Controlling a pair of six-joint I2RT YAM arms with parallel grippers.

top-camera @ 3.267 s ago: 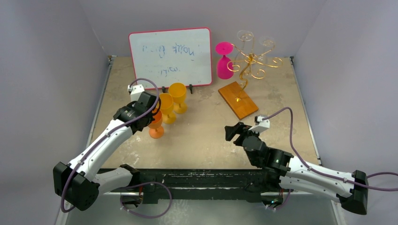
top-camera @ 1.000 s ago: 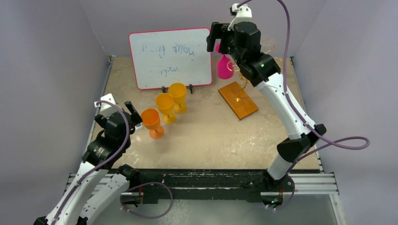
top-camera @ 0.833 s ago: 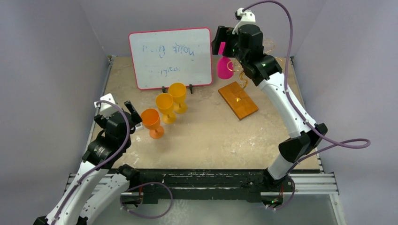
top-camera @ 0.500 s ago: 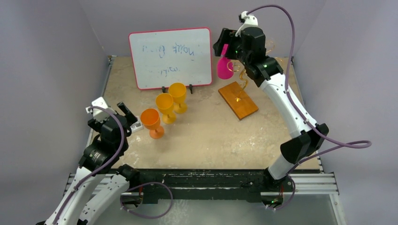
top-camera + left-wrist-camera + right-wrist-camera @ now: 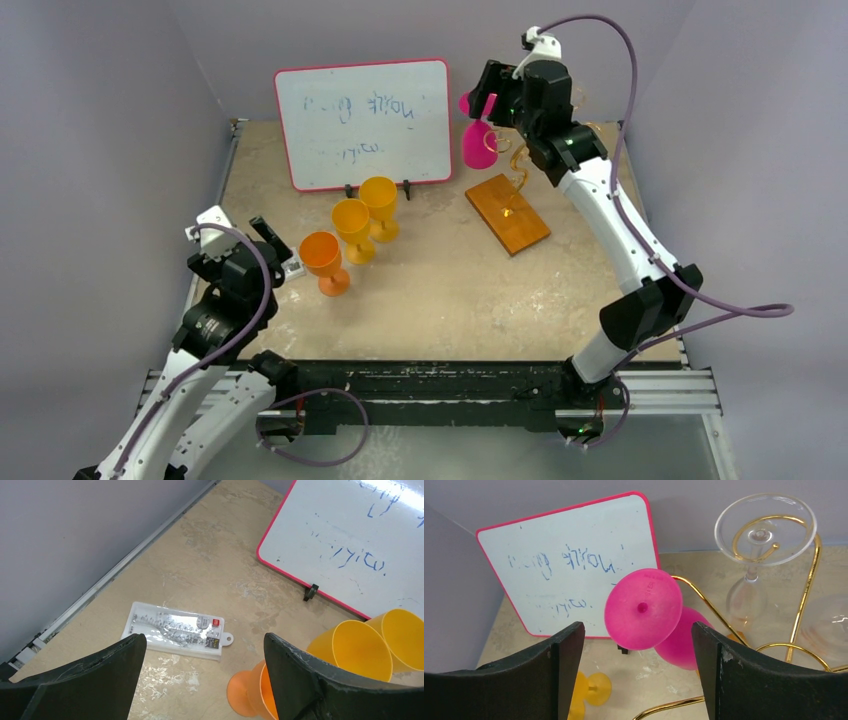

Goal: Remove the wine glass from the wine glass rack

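The wine glass rack (image 5: pixel 516 166) is a gold wire stand on an orange-brown wooden base (image 5: pixel 507 213) at the back right. A pink wine glass (image 5: pixel 477 143) hangs upside down from one curled arm. In the right wrist view its round foot (image 5: pixel 643 608) faces me and its bowl (image 5: pixel 681 641) is below. A clear wine glass (image 5: pixel 754 545) hangs on another gold arm (image 5: pixel 804 585). My right gripper (image 5: pixel 489 98) (image 5: pixel 638 632) is open, high up by the pink glass, whose foot shows between the fingers and touches neither. My left gripper (image 5: pixel 246 240) (image 5: pixel 204 641) is open and holds nothing.
A red-framed whiteboard (image 5: pixel 364 121) stands at the back. Three orange cups (image 5: pixel 352 229) stand mid-left; their rims (image 5: pixel 361 645) show beside my left gripper's right finger. A white flat packet (image 5: pixel 175 631) lies on the table under the left gripper. Grey walls close three sides.
My right gripper has shifted well up and back toward the pink glass, and its jaws have narrowed slightly. My left arm has drawn back a little to the left.
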